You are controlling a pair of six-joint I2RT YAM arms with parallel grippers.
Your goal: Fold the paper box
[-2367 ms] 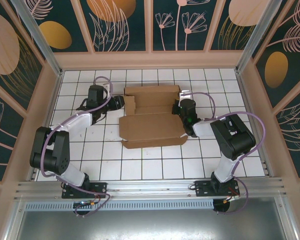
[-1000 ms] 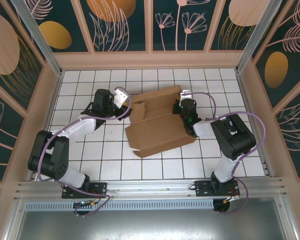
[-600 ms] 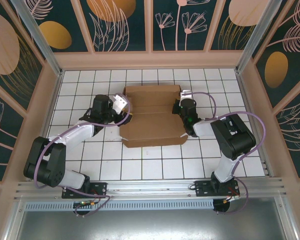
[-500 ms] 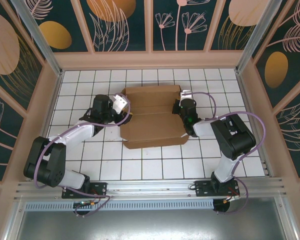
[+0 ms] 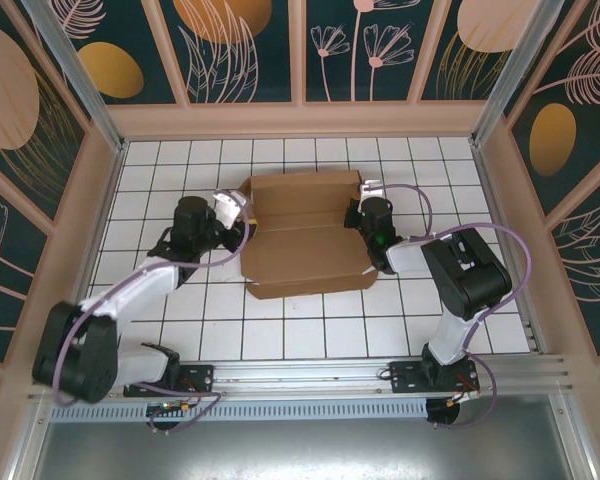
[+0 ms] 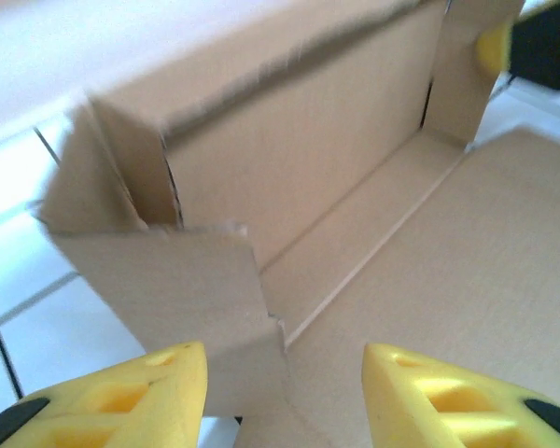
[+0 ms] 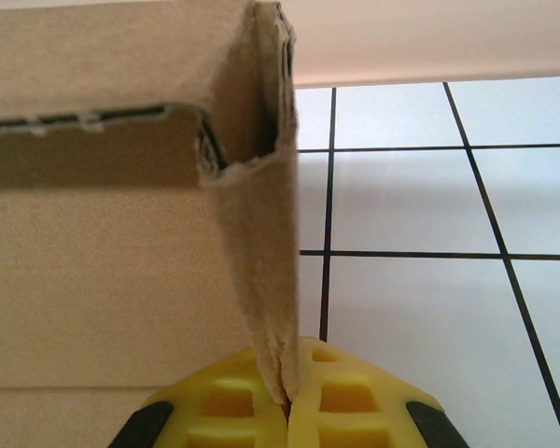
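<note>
The white tiled table [image 5: 280, 330] carried the paper box [image 5: 305, 235], a shallow tray of plain brown corrugated cardboard, half built. It sat squarely between the two grippers, its long back wall [image 6: 299, 140] raised on the side farthest from the arms' bases.

The left arm [image 5: 130, 290] was stretched long and low, running diagonally from its base to the box's left end. The right arm [image 5: 460, 280] was folded hard at the elbow, forearm lying flat and pointing at the box's right end.

The right gripper [image 5: 360, 215] was clamped tight. From its wrist, the yellow pads [image 7: 224, 401] pressed together on the bottom edge of the upright right end flap [image 7: 257, 280], which rose straight ahead of them.

The left gripper [image 6: 285, 373] stood partly spread and held nothing. The left end flap [image 6: 187, 299] was right at the mouth of the jaws, touching neither of the yellow fingers [image 6: 140, 397] that I could see, and it looked not quite square to the back wall.

My read was that the step in hand was setting that left flap upright. Done well, the right grip anchors the box so it cannot slide. The left then comes in low, takes the flap near its crease and tips it square against the back wall without crushing the cardboard.
</note>
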